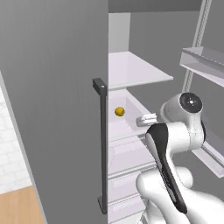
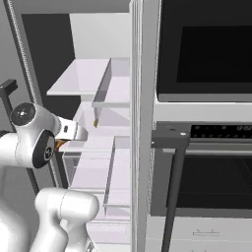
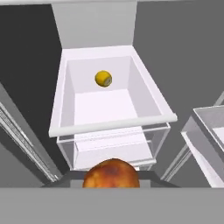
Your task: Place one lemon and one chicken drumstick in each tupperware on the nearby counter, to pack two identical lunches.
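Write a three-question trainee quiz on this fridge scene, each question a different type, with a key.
1. True or false: the lemon lies in the open white drawer.
2. Multiple choice: the browned thing at the gripper in the hand view looks like A) a chicken drumstick B) a knife C) a cup.
3. Fill in: in the right base view, the appliance to the right of the fridge is an ____.

Key: 1 true; 2 A; 3 oven.
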Motion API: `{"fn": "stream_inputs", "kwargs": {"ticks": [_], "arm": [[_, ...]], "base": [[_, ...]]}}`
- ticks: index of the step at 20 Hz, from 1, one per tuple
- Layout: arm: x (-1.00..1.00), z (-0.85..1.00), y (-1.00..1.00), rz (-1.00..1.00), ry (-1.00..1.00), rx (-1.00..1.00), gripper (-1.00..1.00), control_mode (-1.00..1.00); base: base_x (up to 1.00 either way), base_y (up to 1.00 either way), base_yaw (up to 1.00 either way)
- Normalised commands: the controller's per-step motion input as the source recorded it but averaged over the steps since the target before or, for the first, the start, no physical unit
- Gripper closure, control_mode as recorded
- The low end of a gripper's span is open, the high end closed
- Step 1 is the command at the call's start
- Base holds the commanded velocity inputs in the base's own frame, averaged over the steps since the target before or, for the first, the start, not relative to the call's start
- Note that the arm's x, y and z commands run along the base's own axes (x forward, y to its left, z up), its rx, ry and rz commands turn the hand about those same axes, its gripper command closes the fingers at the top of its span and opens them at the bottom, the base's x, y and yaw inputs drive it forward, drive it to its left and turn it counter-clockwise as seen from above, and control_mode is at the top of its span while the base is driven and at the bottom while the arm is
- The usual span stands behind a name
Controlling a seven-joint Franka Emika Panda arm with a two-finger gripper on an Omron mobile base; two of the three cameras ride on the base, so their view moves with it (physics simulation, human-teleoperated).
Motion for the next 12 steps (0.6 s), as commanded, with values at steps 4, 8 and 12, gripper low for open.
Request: {"fn": "stream_inputs", "kwargs": {"ticks": [4,8,12], "arm": [[-0.84,0.68,0.0,-0.02,0.0,0.0,1.0,-1.0],[-0.97,0.29,-0.02,0.0,-0.01,0.0,1.0,-1.0],[-0.5,0.0,0.0,-0.01,-0.03,0.0,1.0,1.0]], "base": [[0.0,0.0,0.0],[0.0,0.0,0.0],[-0.5,-0.02,-0.01]]}}
